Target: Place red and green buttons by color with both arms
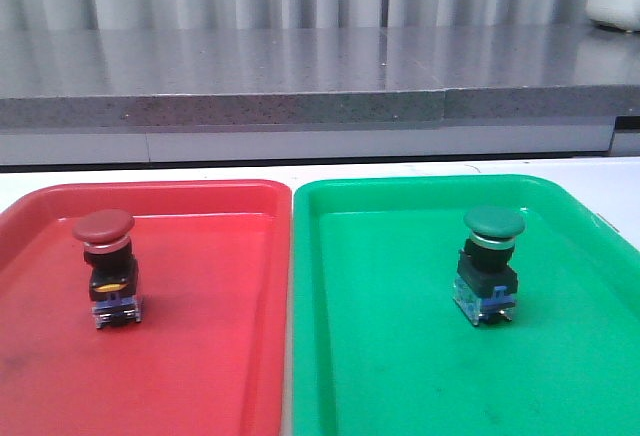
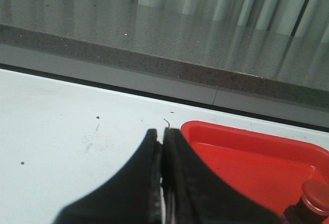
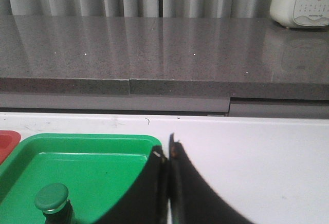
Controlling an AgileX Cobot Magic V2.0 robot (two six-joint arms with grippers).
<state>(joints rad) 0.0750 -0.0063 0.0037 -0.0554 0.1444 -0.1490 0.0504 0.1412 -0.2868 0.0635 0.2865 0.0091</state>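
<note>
We look out over the white table (image 1: 200,171) and the two big pieces come first: one red tray (image 1: 200,356) on our left, one green tray (image 1: 400,376) on our right, set rim to rim so each arm has its own colour on its own side. That layout makes sense for a sort by colour with two arms, neither having to cross over.

Our left gripper (image 2: 162,147) sits back over the bare table beside the red tray's corner, its two black fingers pressed together and nothing between them. Our right gripper (image 3: 168,154) mirrors it by the green tray's far edge, fingers closed tip to tip, also empty-handed. Neither arm shows in the front view, so both look parked clear of the work, which fits a job we judge to be finished or very nearly so.

Now the small things. One red button (image 1: 105,266) stands upright on the floor of the red tray, toward its left side, cap up, blue base down. One green button (image 1: 490,261) stands upright in the green tray, right of middle, same posture. Each is resting on its own, nothing touching it.

The count: two trays, two grippers, two buttons, one of each colour, and each button matches the tray beneath it. By our reading the sort is done.
</note>
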